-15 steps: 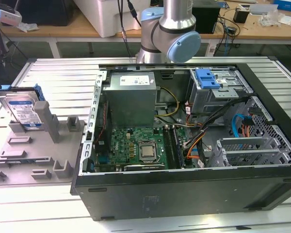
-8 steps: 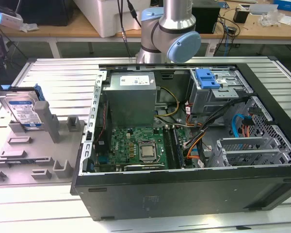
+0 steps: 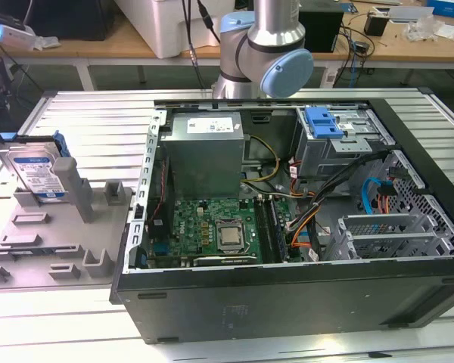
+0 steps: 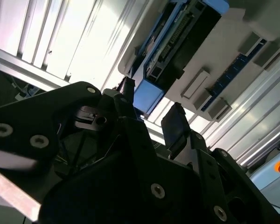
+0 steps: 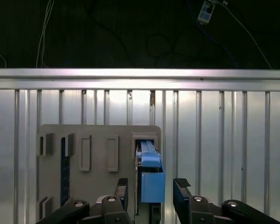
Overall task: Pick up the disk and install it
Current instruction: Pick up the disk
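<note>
The disk (image 3: 35, 172) stands on edge, leaning in a slot of the grey holder (image 3: 60, 227) at the exterior view's left. It is silver, with a white-and-blue label and a blue carrier frame. In both wrist views my gripper (image 5: 151, 187) (image 4: 150, 109) is open. One black finger (image 5: 122, 186) and the other black finger (image 5: 181, 186) stand on either side of the blue frame end of the disk (image 5: 151, 175) (image 4: 177, 42), with small gaps showing. The holder (image 5: 98, 140) (image 4: 233, 42) lies beneath it.
An open computer case (image 3: 136, 227) lies on the slatted aluminium table (image 3: 83, 113), with its motherboard (image 3: 212, 227), cables and a grey drive cage topped by a blue bracket (image 3: 323, 121). The arm's body (image 3: 265, 45) rises behind the case. The table's edge rail (image 5: 140, 74) runs beyond the holder.
</note>
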Controlling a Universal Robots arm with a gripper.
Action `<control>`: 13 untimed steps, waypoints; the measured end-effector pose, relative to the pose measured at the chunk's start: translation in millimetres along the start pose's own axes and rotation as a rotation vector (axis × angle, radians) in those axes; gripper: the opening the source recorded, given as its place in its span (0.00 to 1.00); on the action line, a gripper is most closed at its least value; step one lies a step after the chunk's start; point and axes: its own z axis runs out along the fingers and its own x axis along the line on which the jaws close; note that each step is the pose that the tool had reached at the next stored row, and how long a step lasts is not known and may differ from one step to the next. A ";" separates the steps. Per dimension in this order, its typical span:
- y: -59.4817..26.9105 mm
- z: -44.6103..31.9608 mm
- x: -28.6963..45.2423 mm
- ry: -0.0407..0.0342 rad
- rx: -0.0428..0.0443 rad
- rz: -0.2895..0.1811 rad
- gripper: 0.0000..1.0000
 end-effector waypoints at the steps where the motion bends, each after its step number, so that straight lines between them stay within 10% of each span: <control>1: 0.0 0.6 0.0 -0.0003 0.0000 0.000 0.51; 13: -0.1 9.1 -0.3 -0.0016 0.0000 0.000 0.51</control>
